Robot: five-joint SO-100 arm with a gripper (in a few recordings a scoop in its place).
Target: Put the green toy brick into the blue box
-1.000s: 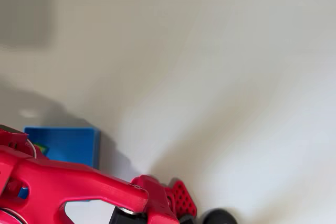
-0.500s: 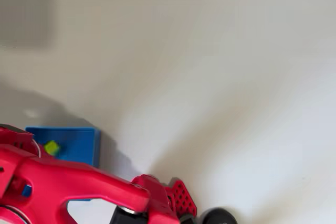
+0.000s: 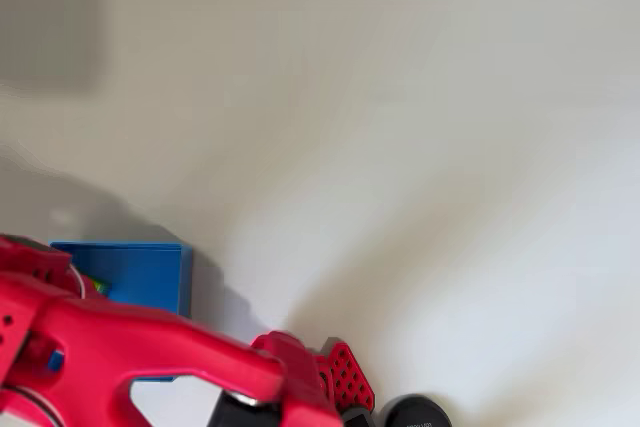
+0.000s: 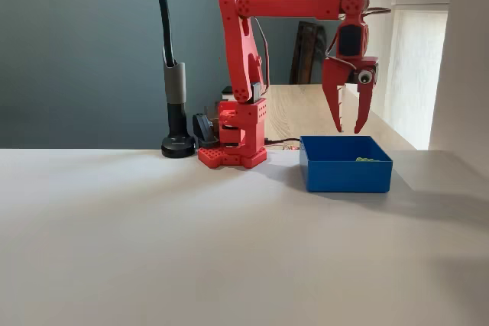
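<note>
Table (image 4: 153, 242) big, pale, smooth; dark teal wall behind. Red arm (image 4: 244, 74) stands at back, reaches over blue box (image 4: 345, 175), likely to drop things inside. Gripper (image 4: 348, 130) hangs at box's 12 o'clock, fingers slightly apart, holding nothing. Green toy brick (image 4: 366, 159) lies inside box. Job looks done.

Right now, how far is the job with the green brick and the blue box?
It looks finished. In the fixed view the green toy brick lies inside the blue box. The hand hangs slightly open above the box and holds nothing. What may be left is only bringing the arm back.
</note>
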